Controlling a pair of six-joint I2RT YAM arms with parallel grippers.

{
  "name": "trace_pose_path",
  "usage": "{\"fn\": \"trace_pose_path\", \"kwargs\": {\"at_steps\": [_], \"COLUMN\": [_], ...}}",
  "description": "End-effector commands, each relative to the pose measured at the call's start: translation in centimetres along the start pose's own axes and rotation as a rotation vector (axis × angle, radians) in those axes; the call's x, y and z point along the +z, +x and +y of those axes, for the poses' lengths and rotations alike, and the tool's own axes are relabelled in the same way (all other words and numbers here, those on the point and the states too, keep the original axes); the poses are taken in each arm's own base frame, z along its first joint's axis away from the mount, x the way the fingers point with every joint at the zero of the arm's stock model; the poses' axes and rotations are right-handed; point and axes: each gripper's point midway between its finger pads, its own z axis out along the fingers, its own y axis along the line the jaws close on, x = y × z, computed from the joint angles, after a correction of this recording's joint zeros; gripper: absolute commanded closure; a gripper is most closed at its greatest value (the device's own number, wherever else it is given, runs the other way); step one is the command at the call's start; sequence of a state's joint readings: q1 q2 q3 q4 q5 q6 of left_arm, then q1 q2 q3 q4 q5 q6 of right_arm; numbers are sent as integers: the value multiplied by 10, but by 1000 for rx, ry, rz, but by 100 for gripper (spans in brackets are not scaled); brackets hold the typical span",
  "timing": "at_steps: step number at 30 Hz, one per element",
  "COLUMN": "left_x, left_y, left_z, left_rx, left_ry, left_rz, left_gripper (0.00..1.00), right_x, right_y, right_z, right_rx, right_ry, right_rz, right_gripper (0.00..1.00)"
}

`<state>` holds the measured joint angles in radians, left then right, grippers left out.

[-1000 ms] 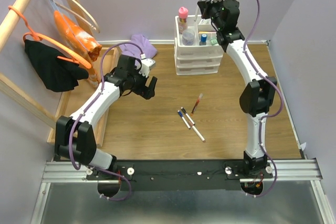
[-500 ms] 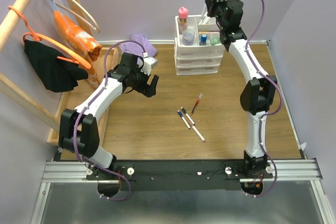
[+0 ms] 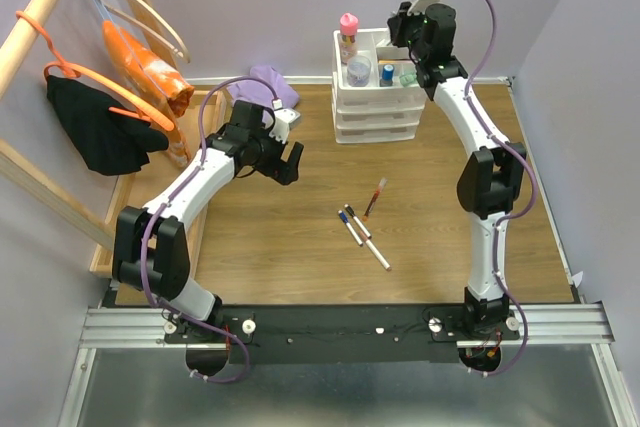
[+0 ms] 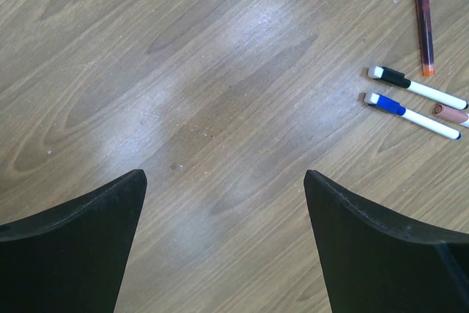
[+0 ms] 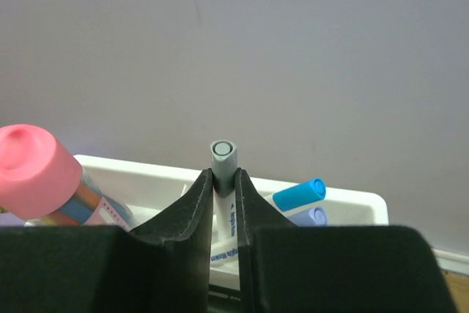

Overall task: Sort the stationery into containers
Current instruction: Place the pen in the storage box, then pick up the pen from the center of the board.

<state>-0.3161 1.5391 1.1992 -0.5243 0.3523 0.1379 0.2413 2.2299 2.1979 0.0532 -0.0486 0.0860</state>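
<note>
In the right wrist view my right gripper [image 5: 223, 181] stands over the white divided tray [image 5: 146, 170], its jaws close against both sides of a white marker's grey cap [image 5: 223, 157]. The marker's lower end reaches down into a compartment. In the top view that gripper [image 3: 405, 32] hangs above the drawer unit [image 3: 375, 112]. Inside the tray are a pink-capped glue bottle [image 3: 348, 32], a grey jar [image 3: 359, 71] and a blue-capped marker [image 5: 299, 194]. My left gripper [image 3: 288, 162] hovers open over the table, left of a red pen [image 4: 423, 16], a black-capped marker [image 4: 414, 87] and a blue-capped marker [image 4: 410, 111].
A further white marker [image 3: 378, 255] lies nearer the arm bases. A purple cloth [image 3: 272, 85] sits by the back wall. A wooden rack with hangers and clothes [image 3: 100, 117] lines the left side. The wall stands right behind the drawer unit.
My right gripper has shifted over the tray and come lower with the marker, and its jaws have eased slightly. The left arm edged a little toward the back.
</note>
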Motion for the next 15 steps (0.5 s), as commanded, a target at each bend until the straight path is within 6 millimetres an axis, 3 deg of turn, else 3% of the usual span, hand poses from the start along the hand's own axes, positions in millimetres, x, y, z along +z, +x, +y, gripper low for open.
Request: {"fn": "trace_pose_path", "kwargs": {"at_steps": [1,7,9,12,14,15], "left_x": [-5,-9,-11,-14,-15,-16], "left_y": [-5,-10,-12,-12,-13,-10], "left_z": [-4,-9,-10,-13,-16,-19], "left_rx": [3,-8,-8,-12,-6,1], "left_ry": [-2,7,10,17,20,21], "left_rz": [-47,-94,-112,-131,-140,-140], "left_gripper": [2,2,2,3,2,3], "right_x": [-15,-39,-46,-66,-75,-88], "right_y": [-28,-78,-84,-107,-103,-114], "right_z": [7,21,21,29,39,45], "right_rx": [17,34,34,14,-10,-12], "right_ry": [-21,-49,-35,-35,-62,-79], "right_rz": [-11,-86,-79,-109,-85,-91], "right_gripper": [61,52,52,52,52,52]}}
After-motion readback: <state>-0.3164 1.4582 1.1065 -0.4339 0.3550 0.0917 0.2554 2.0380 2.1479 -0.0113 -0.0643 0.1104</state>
